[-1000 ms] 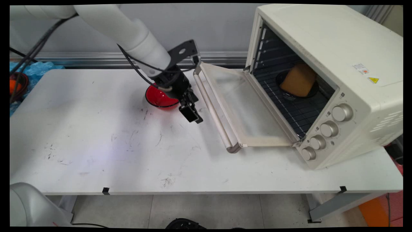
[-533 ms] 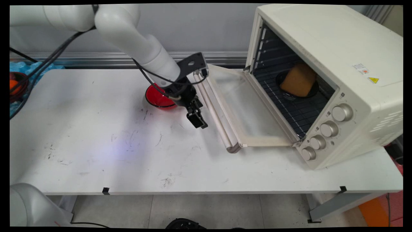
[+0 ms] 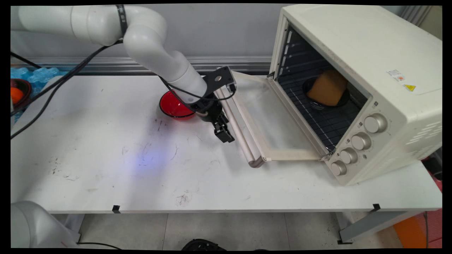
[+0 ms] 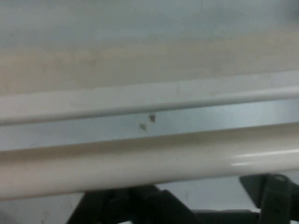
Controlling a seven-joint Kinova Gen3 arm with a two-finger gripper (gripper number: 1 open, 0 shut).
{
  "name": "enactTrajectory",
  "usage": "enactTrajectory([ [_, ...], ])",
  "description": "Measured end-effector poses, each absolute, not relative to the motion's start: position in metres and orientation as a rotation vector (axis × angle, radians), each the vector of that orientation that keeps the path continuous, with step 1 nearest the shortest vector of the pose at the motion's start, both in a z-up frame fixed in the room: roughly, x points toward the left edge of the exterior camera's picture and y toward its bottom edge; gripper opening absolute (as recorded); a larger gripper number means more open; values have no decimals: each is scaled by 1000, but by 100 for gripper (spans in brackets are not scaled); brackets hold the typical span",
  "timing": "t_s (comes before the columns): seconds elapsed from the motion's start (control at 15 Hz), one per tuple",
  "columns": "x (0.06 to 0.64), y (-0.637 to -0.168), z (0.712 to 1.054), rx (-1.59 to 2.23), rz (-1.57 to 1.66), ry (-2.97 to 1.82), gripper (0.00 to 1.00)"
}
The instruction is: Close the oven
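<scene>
Main view: white Kinova arm (image 3: pixel 155 53) enters from upper left w/ black cables (image 3: pixel 53 88) hanging; black two-finger gripper (image 3: pixel 226 137) points down and to the right, just beside the cream tubular bar handle (image 3: pixel 238 132) of the oven door, low over the white scuffed table (image 3: pixel 123 169). Whether tips touch handle: cannot tell. Jaw state: cannot tell, as fingers read as one dark block in main view and only linkage shows at bottom edge of hand view.

Glossy red round bowl (image 3: pixel 173 107) sits on table directly behind and left of the wrist, partly hidden by it; apart from gripper tips.

Cream-white toaster oven (image 3: pixel 370 63), at table's right end, is angled w/ front toward the left; glass-paned door (image 3: pixel 268 116) is swung fully down, lying roughly flat, handle at its outer edge nearest gripper. Inside, on the wire rack (image 3: pixel 325 123), a dark round dish (image 3: pixel 314 100) carries a tan-orange block, approx. sponge- or bread-like (image 3: pixel 326 88). Four silver knobs (image 3: pixel 356 141) run along oven's front panel at right.

Hand view: cream handle (image 4: pixel 149 163) spans picture horizontally, close to camera; door frame (image 4: pixel 149 95) parallel above it; gripper linkage (image 4: pixel 135 205) dark at bottom.
</scene>
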State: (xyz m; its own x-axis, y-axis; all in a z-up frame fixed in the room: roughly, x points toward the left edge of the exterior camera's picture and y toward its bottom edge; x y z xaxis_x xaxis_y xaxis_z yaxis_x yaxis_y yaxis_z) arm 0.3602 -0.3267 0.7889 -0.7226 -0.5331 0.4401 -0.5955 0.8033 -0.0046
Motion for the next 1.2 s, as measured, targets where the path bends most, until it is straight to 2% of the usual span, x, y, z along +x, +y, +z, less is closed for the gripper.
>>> enactTrajectory([
  [0.67,349,-336,766,902,214,-2515,0],
  [1.2,343,-346,764,952,243,-2431,0],
])
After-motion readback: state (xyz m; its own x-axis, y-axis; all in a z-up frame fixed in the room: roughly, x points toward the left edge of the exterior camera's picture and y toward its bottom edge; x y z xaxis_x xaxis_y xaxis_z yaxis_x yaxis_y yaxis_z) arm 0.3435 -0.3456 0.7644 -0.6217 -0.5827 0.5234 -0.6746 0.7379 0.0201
